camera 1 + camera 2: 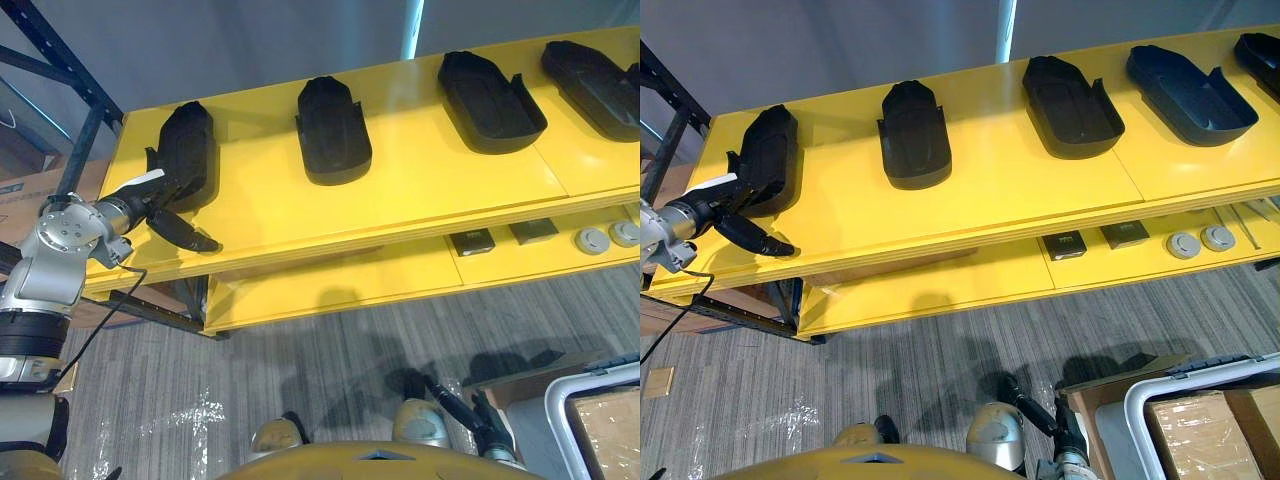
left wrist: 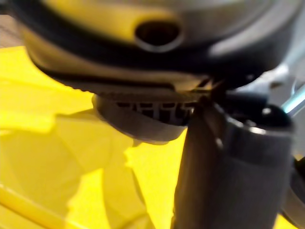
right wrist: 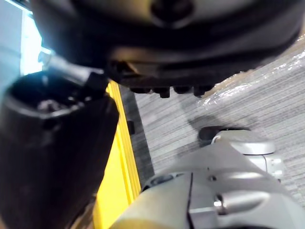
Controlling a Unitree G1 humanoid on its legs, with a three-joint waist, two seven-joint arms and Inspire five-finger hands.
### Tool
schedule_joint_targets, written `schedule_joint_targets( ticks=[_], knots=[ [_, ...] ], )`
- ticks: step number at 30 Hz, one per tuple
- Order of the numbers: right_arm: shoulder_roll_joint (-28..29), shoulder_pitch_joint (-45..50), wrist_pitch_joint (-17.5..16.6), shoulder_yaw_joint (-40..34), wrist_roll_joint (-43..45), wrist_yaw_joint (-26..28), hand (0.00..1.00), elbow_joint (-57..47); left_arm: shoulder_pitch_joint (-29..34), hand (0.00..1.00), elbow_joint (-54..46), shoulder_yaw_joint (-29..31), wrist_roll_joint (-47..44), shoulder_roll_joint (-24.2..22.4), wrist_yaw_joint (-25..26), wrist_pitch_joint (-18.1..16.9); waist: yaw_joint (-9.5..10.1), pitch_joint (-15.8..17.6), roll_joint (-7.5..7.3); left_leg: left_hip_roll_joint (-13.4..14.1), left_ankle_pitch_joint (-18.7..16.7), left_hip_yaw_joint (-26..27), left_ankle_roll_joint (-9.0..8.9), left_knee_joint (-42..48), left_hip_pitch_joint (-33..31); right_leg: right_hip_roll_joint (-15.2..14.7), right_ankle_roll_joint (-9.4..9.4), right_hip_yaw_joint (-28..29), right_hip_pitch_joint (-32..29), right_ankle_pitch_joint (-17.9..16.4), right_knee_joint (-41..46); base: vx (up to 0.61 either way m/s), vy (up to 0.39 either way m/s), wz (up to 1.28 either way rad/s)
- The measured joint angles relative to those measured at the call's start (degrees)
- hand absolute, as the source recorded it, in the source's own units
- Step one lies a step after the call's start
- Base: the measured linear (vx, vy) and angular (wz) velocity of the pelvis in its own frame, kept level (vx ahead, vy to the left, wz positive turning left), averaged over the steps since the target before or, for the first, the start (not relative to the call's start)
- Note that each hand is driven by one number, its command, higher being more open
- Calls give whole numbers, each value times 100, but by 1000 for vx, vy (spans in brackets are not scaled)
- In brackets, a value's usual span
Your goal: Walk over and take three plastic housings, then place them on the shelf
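Observation:
Five black plastic housings lie in a row on the yellow shelf top [image 1: 420,185]: one at the left end [image 1: 188,150], a second [image 1: 333,130], a third [image 1: 490,100], a fourth and a fifth at the right edge [image 1: 595,85]. My left hand [image 1: 165,215] rests at the near end of the leftmost housing [image 1: 770,158], open, its thumb [image 1: 192,237] stretched out toward the shelf's front and its white-backed fingers at the housing's edge. The left wrist view looks down on the yellow shelf surface [image 2: 57,143]. My right hand [image 1: 470,415] hangs low over the floor, relaxed and holding nothing.
A lower yellow shelf [image 1: 400,275] carries two dark flat boxes [image 1: 472,241] and two round grey discs [image 1: 592,240]. A blue rack upright [image 1: 75,85] stands at the left. A white-rimmed bin with a wrapped cardboard box [image 1: 1200,425] sits on the grey floor at lower right.

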Motion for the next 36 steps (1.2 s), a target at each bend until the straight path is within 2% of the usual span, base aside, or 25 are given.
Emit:
schedule_joint_targets(
  ticks=[5, 13, 21, 25, 28, 30, 32, 33, 34, 36],
  knots=[
    [1, 1, 7, 6, -1, -3, 100, 0, -16, 100, 9, 1, -28, 0, 531, -155, 6, -11, -21, 1, 0, 0, 0, 8, 3, 1, 0, 4, 1, 1, 0, 0, 0, 0],
    [75, 7, 75, 61, 1, -9, 100, 5, -236, 100, -5, 70, -383, 0, 1610, -443, 22, -130, -170, 25, -1, -2, 2, 98, -3, 8, 0, 17, 16, 4, 6, 0, 0, 0],
    [147, 69, 74, 79, 2, -48, 100, 18, -243, 100, -440, 260, -750, -8, 2449, -514, 60, -169, -237, 25, -3, -2, 1, 92, 0, 9, 13, 16, 23, 17, 2, 0, 0, 0],
    [217, 107, 73, 77, 3, -66, 100, 48, -243, 100, -723, 480, -1041, -22, 2902, -813, 96, -224, -293, 24, -3, -1, 1, 86, 6, 10, 23, 13, 36, 24, -16, 0, 0, 0],
    [233, 155, 69, 48, 3, -107, 100, 97, -200, 100, -1304, 780, -1434, -237, 3141, -1439, 159, -305, -362, 19, -3, 6, 0, 68, 11, 10, 23, 12, 39, 24, -35, 0, 0, 0],
    [245, 160, 67, 2, 3, -158, 100, 134, 34, 100, -1928, 1071, -1973, -576, 3021, -1770, 158, -384, -385, 12, -2, 8, 0, 36, 28, 11, 24, 1, 65, 25, -74, 0, 0, 0],
    [270, 180, 56, -99, 2, -197, 100, 148, 447, 100, -2692, 1250, -2590, -1086, 2568, -1884, 156, -490, -367, -13, -2, 35, -2, -52, 98, 11, 36, 0, 124, 33, -147, 0, 0, 0],
    [272, 184, 47, -112, 0, -223, 100, 203, 882, 100, -3165, 1234, -2916, -1463, 2211, -1963, 148, -632, -341, -36, -1, 50, -5, -117, 110, 10, 54, -2, 133, 46, -212, 59, 2, -1],
    [301, 189, 44, -153, -2, -264, 100, 256, 1390, 100, -3606, 1070, -3132, -2001, 1639, -1963, 143, -728, -302, -53, -1, 60, -10, -154, 150, 8, 61, -4, 182, 58, -267, 73, 4, -2],
    [388, 197, 44, -214, -3, -344, 100, 262, 1987, 100, -3793, 667, -3199, -2529, 1000, -1894, 144, -798, -259, -69, -12, 64, -31, -225, 216, 10, 73, -33, 259, 66, -335, 29, 4, 1]
  ],
)
